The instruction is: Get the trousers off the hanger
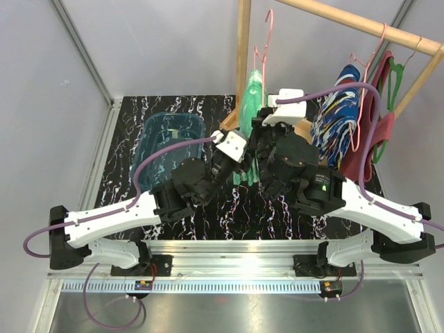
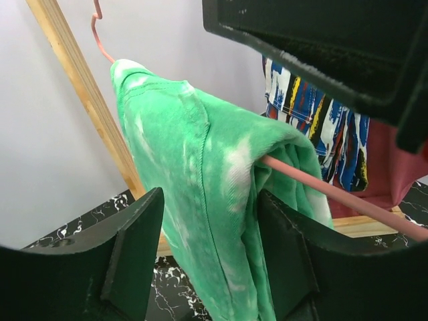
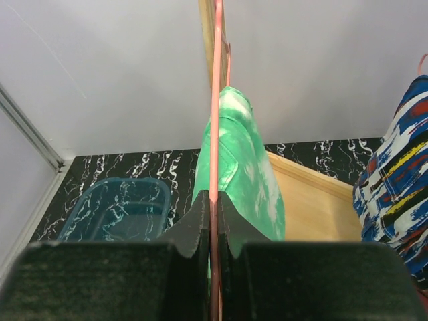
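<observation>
The mottled green and white trousers point(image 1: 251, 89) point(image 2: 200, 180) point(image 3: 249, 167) hang folded over the bar of a pink hanger point(image 1: 266, 41) point(image 2: 341, 198) point(image 3: 215, 100) held clear of the wooden rack. My left gripper point(image 2: 208, 224) is open and straddles the hanging cloth. Its right finger point(image 2: 284, 247) touches the cloth and its left finger point(image 2: 137, 247) stands a little apart from it. My right gripper point(image 3: 215, 200) is shut on the hanger's thin pink bar, just in front of the cloth. The blue trousers with red, white and yellow patches point(image 1: 334, 111) point(image 2: 321, 127) point(image 3: 394, 167) hang further right.
A teal plastic tub point(image 1: 173, 135) point(image 3: 120, 207) sits on the black marbled table, left of the rack. The wooden post point(image 1: 243, 48) and top rail point(image 1: 361, 28) hold the other hangers. A maroon tank top point(image 1: 374, 142) on a green hanger point(image 1: 393, 75) hangs at far right.
</observation>
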